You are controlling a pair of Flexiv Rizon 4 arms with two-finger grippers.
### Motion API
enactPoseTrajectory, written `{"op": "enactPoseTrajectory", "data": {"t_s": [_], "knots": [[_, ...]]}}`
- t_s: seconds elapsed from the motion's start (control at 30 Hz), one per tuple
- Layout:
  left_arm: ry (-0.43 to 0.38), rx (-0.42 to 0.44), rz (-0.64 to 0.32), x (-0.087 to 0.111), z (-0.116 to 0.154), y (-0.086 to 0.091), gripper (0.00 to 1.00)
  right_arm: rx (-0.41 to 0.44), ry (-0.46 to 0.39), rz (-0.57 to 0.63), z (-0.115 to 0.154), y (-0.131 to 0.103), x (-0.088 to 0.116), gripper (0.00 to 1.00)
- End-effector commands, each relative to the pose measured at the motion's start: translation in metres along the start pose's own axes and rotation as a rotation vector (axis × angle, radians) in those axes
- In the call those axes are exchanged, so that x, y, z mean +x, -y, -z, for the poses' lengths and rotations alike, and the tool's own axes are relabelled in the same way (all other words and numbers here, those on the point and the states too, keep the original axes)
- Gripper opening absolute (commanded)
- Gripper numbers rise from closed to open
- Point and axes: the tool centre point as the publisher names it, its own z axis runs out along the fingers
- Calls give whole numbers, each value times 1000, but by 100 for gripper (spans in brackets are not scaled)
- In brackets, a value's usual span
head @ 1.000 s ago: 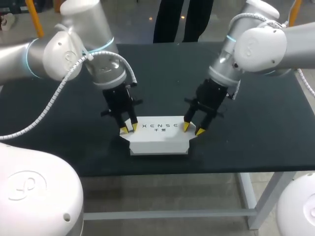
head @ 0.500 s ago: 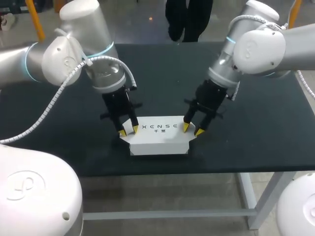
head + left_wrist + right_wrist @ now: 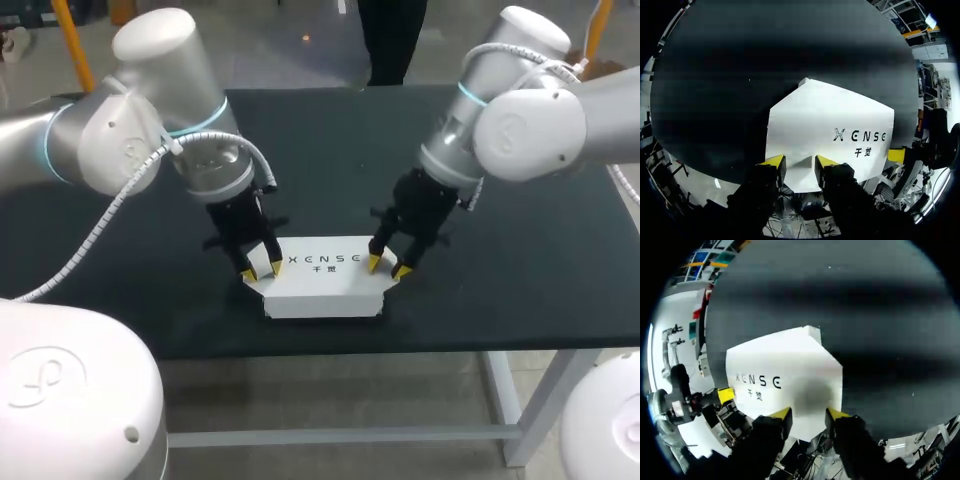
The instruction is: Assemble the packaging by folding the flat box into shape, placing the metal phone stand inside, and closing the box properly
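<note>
The head camera, above and behind, looks down on the whole dark table (image 3: 330,150). Each wrist camera looks closely past the left gripper (image 3: 799,162) or right gripper (image 3: 809,414) at opposite ends of the white box (image 3: 322,285), which all three views share.

We get even overhead light. Box (image 3: 322,285) glares bright white. Soft shadow falls on box just ahead of right gripper (image 3: 809,414). Dark bands cross table (image 3: 740,75) in both wrist views.

Robotics lab, white left arm (image 3: 130,150), white right arm (image 3: 525,125), black worktable (image 3: 330,150)
</note>
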Motion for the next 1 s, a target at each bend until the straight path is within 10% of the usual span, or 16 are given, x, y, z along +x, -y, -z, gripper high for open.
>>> {"op": "enactPoseTrajectory", "data": {"t_s": [0.03,1.0], "knots": [[-13,17,-6,-6,-1,-4,44,-22,-4,5,-2,3,-1,46],[-61,121,-95,-11,-11,1,45,-94,-33,44,-11,-3,-4,48]]}}
